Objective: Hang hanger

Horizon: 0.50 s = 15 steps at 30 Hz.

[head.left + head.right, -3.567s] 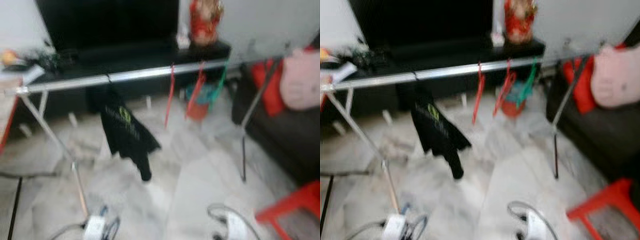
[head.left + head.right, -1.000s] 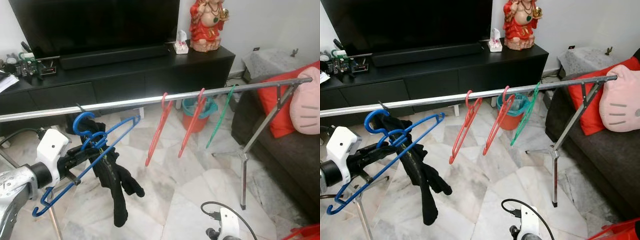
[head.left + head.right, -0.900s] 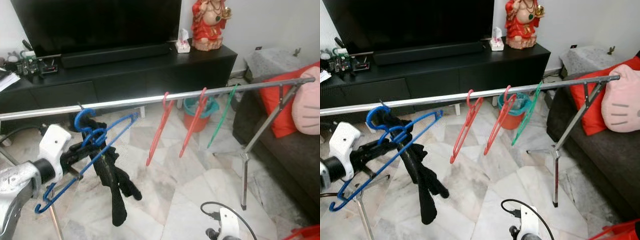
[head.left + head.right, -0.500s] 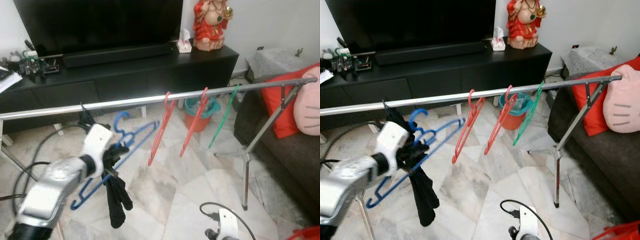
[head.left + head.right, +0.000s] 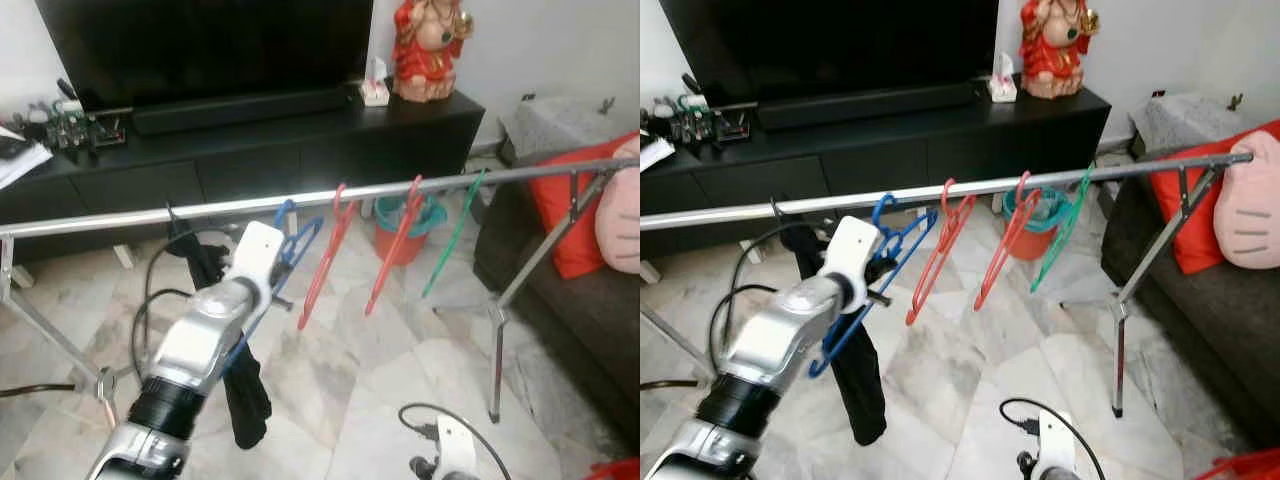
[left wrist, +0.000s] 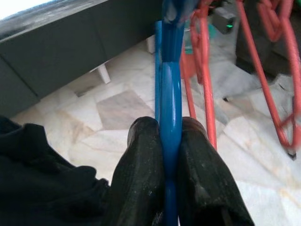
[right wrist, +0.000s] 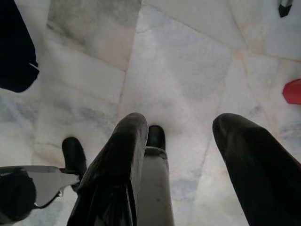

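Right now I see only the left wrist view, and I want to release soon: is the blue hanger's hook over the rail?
Observer: The blue hanger has its hook top level with the rail; I cannot tell if it is over it.
Operator: What hangs either side there?
Observer: The black garment on the robot's left, the nearest red hanger on its right.
Operator: Is the other arm free to help?
Observer: The right hand is open, low over the marble floor, while the left hand grips the hanger.
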Available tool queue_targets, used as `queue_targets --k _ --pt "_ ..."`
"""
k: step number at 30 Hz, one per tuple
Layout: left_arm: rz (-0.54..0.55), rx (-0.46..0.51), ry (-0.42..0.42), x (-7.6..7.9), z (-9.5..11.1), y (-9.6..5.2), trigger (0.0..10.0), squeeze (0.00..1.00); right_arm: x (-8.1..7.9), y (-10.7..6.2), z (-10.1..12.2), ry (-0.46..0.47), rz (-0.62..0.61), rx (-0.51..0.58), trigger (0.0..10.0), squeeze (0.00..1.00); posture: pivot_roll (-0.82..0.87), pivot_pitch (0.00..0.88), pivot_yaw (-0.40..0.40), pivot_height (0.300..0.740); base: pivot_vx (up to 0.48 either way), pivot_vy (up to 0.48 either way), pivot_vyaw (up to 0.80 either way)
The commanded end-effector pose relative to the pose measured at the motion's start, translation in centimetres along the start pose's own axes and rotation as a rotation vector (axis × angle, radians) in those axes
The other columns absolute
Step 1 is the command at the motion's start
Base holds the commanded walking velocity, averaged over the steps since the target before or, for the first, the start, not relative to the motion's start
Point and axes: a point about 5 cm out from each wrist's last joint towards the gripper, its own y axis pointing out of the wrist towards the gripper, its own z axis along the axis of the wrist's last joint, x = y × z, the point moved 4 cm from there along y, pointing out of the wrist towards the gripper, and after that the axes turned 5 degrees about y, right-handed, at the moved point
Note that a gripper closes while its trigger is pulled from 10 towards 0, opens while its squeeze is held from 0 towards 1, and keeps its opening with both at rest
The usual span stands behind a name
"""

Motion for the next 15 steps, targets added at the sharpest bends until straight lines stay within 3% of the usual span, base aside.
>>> queue_targets --k 1,7,10,15 --pt "0.042 0.022 -0.035 -0.8 0.4 0.3 10.0 0.00 0.0 0.0 0.1 0.012 -0.005 0.006 10.0 0.00 0.04 0.000 -0.003 0.740 0.000 0.000 0.00" --pt "0.101 0.013 -0.075 -1.1 0.2 1.1 10.0 0.00 -0.1 0.0 0.1 0.016 -0.008 0.007 10.0 0.00 0.03 0.000 0.001 0.740 0.000 0.000 0.00" --pt "0.112 0.061 -0.143 -0.9 0.5 1.3 10.0 0.00 -0.1 0.0 0.1 0.014 -0.009 0.008 10.0 0.00 0.03 0.000 0.001 0.740 0.000 0.000 0.00" --pt "0.165 0.055 -0.185 -1.7 -0.1 2.1 10.0 0.00 0.0 0.0 0.1 0.009 -0.010 0.008 10.0 0.00 0.03 0.000 0.002 0.740 0.000 0.000 0.00"
